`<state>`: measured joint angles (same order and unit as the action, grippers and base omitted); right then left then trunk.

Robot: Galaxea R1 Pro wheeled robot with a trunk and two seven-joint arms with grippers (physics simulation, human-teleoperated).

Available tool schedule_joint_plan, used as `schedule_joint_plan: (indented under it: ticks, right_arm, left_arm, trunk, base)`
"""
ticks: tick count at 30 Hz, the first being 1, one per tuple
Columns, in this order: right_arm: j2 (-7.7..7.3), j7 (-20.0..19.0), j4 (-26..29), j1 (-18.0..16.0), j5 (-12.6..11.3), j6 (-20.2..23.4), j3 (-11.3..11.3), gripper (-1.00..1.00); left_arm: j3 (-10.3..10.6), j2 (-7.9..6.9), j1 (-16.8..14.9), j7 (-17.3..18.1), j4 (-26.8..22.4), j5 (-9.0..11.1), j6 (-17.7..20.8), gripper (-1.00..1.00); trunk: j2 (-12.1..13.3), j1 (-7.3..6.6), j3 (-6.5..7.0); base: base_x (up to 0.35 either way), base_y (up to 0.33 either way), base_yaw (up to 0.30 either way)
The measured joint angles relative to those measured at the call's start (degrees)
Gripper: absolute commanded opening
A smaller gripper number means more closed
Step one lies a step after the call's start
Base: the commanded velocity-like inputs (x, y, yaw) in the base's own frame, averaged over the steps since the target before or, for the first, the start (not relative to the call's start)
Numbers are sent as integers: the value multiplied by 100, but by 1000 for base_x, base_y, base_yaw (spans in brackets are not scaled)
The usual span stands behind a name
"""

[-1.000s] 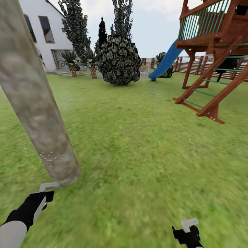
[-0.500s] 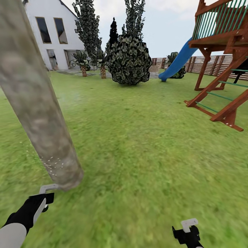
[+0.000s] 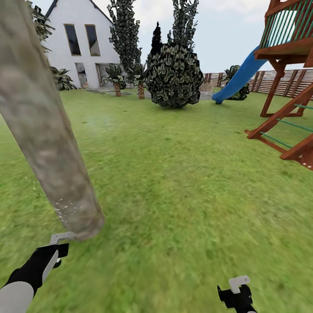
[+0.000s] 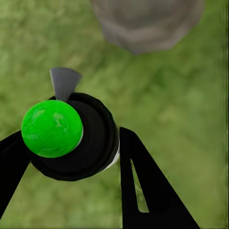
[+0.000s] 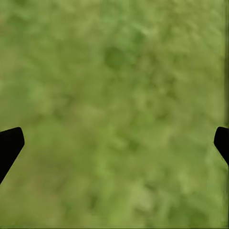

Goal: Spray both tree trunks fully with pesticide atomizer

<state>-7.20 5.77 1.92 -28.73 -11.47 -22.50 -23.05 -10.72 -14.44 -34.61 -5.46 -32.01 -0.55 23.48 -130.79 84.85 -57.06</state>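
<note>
Grass (image 3: 182, 195) spreads out from the pale mottled tree trunk (image 3: 41, 126), which leans up from its base, flecked with whitish specks low down. Just short of that base, the left gripper (image 3: 54, 248) hangs above the lawn. In the left wrist view its black fingers (image 4: 143, 186) are closed on the pesticide atomizer (image 4: 76, 138), seen from above as a black round body with a bright green top and a grey spout pointing toward the trunk's foot (image 4: 145, 24). Well to the other side of the trunk, near the robot, the right gripper (image 3: 237, 291) holds nothing; its fingertips (image 5: 9, 143) stand wide apart over bare grass. Far beyond the trunk stand a white house (image 3: 80, 48), a round dark bush (image 3: 174, 74), a blue slide (image 3: 239, 74) and a wooden play tower (image 3: 291, 87) before a slatted fence (image 3: 261, 80).
</note>
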Motion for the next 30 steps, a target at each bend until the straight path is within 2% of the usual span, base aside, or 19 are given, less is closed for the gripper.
schedule_joint_plan:
  ticks: [8,19,30]
  right_arm:
    - [0,0,0,0,5,-3,0,100]
    - [10,0,-2,-1,2,-8,0,100]
    - [-9,0,0,0,8,0,5,100]
  left_arm:
    - [-2,-7,0,0,-5,-7,0,-100]
    - [-8,-8,1,-10,-11,-7,9,-100]
    - [-4,-22,0,-25,-13,-22,15,-100]
  trunk:
    - [0,0,0]
    - [0,1,0]
    - [0,0,0]
  base:
    - [221,-206,12]
    - [119,-253,237]
    - [182,-235,8]
